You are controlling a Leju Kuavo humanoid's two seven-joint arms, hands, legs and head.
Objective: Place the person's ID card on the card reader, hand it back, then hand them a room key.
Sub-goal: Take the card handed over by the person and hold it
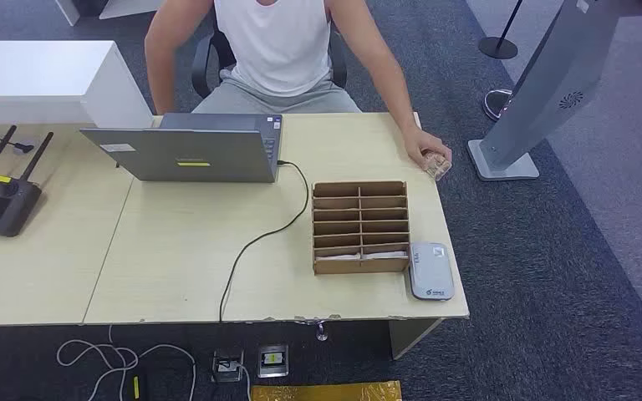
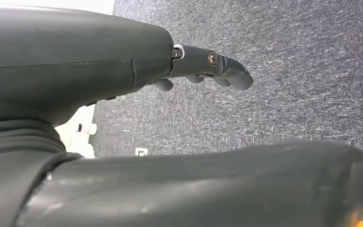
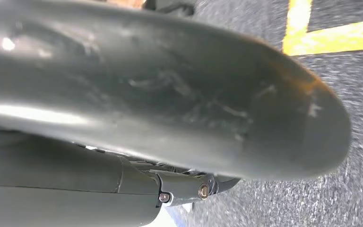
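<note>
Nothing started: both hands hang over carpet, left hand spread and empty, right hand too hidden to judge. Card reader sits bare at the near edge; beyond, the person's hand grips the ID card.

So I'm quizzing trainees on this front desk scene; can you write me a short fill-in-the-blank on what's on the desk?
1. The grey card reader lies just to the right of the wooden ____ box.
2. A black cable runs from the ____ down over the desk's front edge.
3. The person's hand rests near the desk's far ____ corner.

Missing words: compartment; laptop; right
</note>
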